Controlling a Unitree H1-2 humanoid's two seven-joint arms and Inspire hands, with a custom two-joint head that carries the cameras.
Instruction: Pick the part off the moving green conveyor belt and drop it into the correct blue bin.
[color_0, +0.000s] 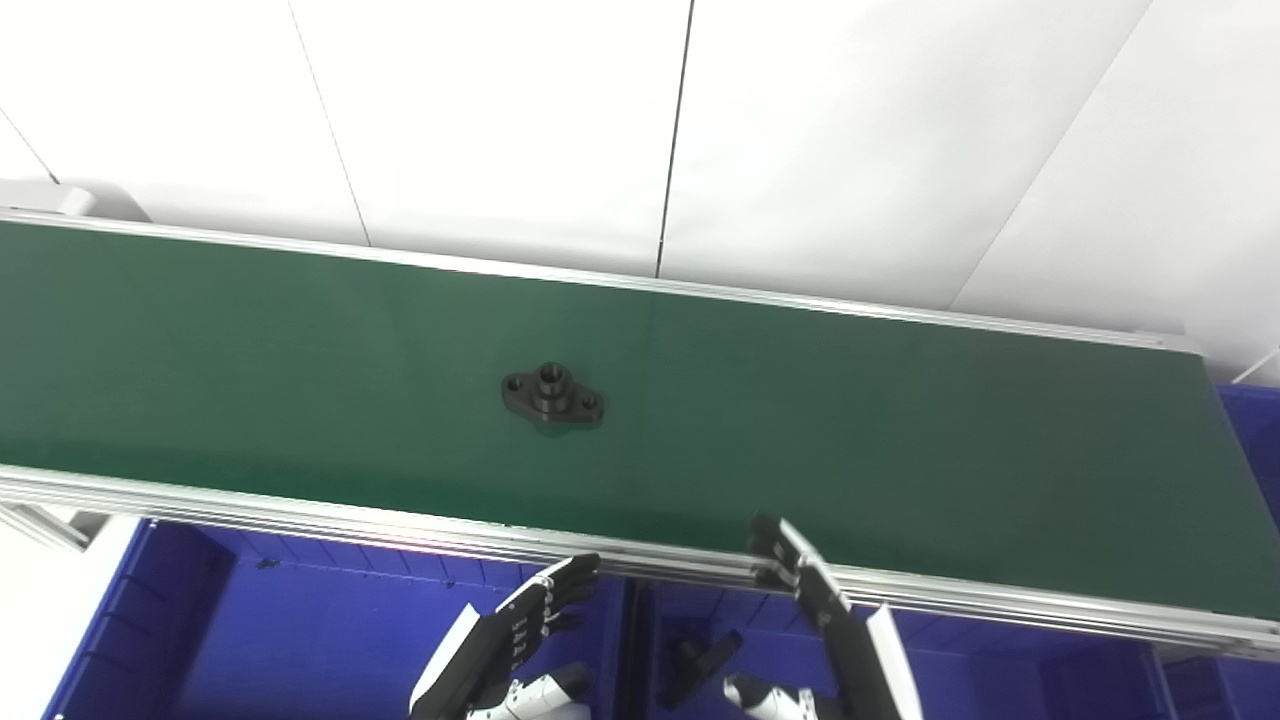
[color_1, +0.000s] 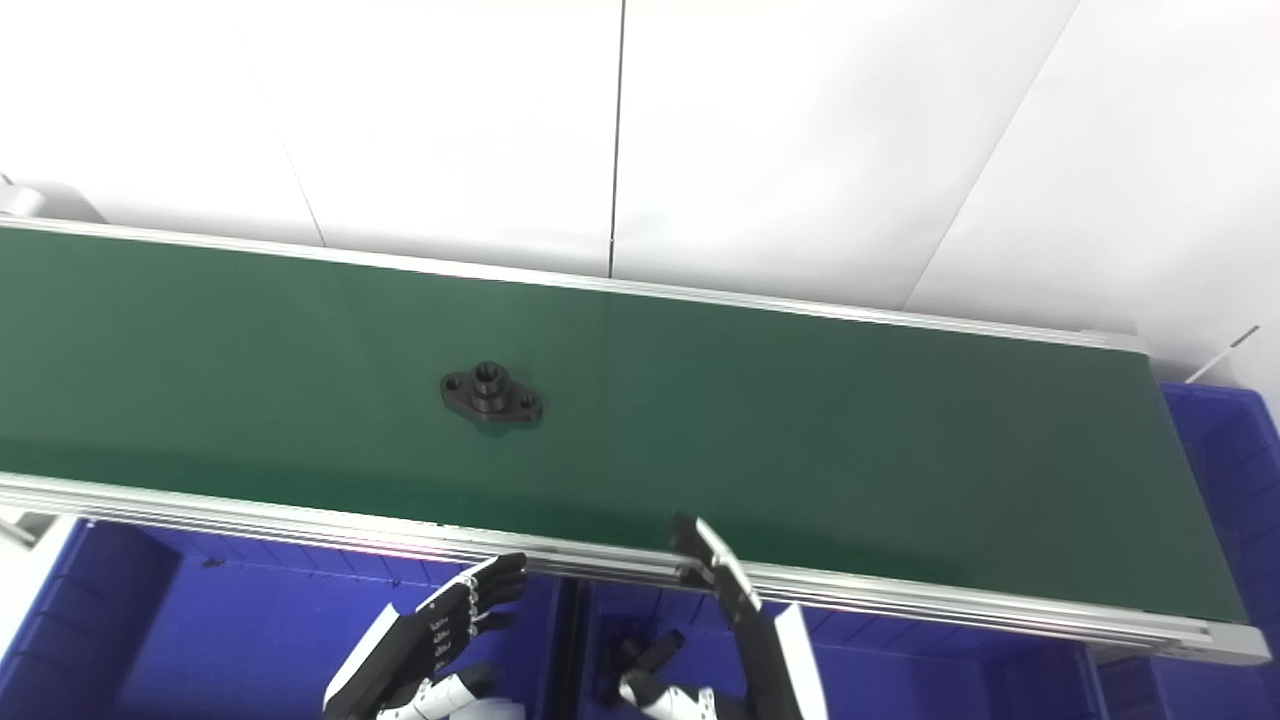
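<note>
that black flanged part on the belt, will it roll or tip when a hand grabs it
The black part lies flat on its wide flange on the green belt, so it probably won't roll or tip. It looks rigid, likely metal or hard plastic, so it may be heavy for its size. Its low profile leaves mainly the raised centre hub to pinch.

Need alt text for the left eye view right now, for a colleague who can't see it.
A black flanged metal part lies mid-width on the green conveyor belt, untouched. Both robot hands, left and right, wait open at its near rail above the blue plastic bins.
</note>
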